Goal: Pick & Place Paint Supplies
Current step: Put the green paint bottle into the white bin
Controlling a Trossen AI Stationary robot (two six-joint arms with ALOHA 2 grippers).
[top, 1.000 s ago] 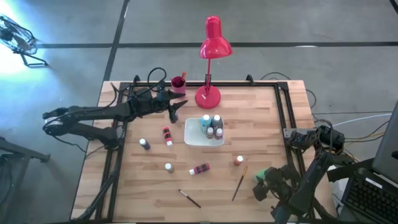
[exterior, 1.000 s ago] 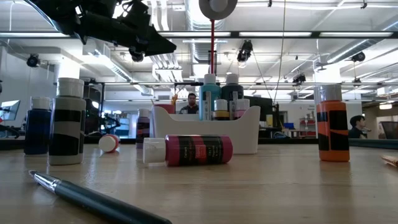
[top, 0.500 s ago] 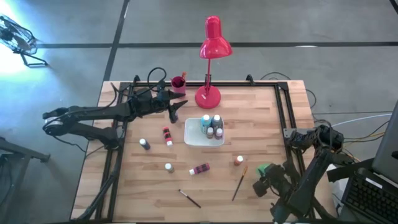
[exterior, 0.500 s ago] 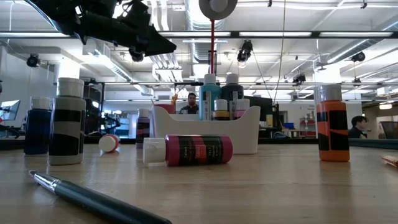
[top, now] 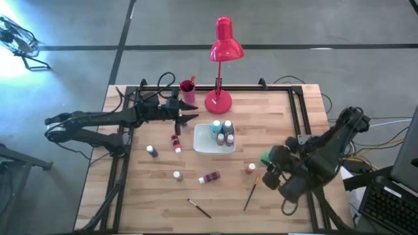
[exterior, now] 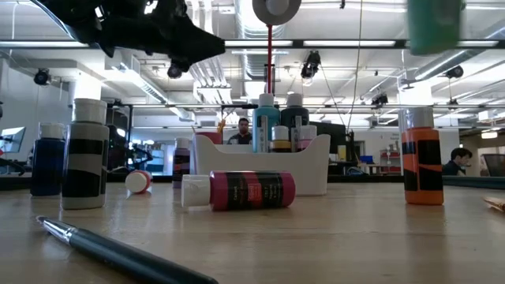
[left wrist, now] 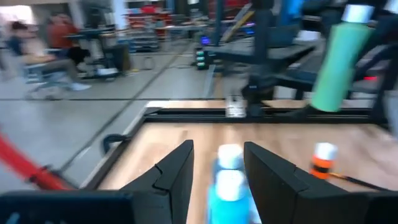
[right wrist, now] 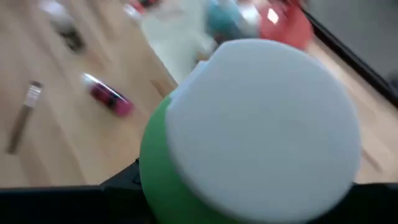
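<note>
Right gripper (top: pixel 266 161): closed on a green paint bottle with a white cap (top: pixel 266 158), held in the air above the table's right part, near the orange bottle.
Green bottle, other views: fills the right wrist view, cap toward the camera (right wrist: pixel 249 137); its body shows at the upper edge of the low view (exterior: pixel 434 24).
Left gripper (top: pixel 193 117): above the table's back left area, beside the red cup (top: pixel 187 87); fingers (left wrist: pixel 177 177) parted with a gap between them, nothing held.
White rectangular tray (top: pixel 204 145): mid-table, in front of the red desk lamp (top: pixel 222 59); holds several upright bottles, among them a teal one (top: pixel 216 128).
Orange paint bottle with pale cap (top: pixel 251 168): upright, right of the tray.
Red bottle (top: pixel 210 177): lying on its side in front of the tray.
Second red bottle (top: pixel 175 141): lying left of the tray.
Dark bottle with pale cap (top: pixel 151 151): upright, farther left.
Small pale-capped bottle (top: pixel 177 175): left of the lying red bottle.
Orange-tipped brush (top: pixel 251 190): flat on the wooden table (top: pixel 281 117), front right.
Dark-handled brush (top: pixel 199 207): flat near the front edge.
</note>
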